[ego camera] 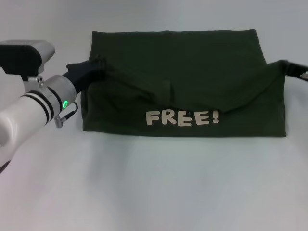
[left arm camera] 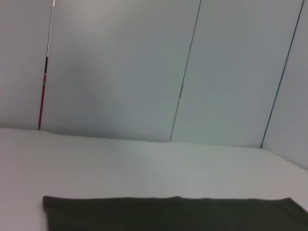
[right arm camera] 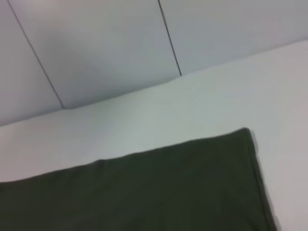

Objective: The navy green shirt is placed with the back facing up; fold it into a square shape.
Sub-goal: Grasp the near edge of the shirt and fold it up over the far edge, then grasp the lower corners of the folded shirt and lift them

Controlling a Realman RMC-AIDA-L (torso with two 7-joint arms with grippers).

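White table (ego camera: pixel 154 192) carries the navy green shirt (ego camera: pixel 192 62), folded to a wide band at 12 o'clock, cream "FREE!" lettering (ego camera: pixel 183 117) uppermost. Left gripper (ego camera: pixel 96 65) pinches the shirt's 9 o'clock corner. Right gripper (ego camera: pixel 294 68) at the 3 o'clock corner; nearly closed.

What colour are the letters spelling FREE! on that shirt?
Cream, on the dark olive-green navy green shirt; the lettering shows best in the head view.
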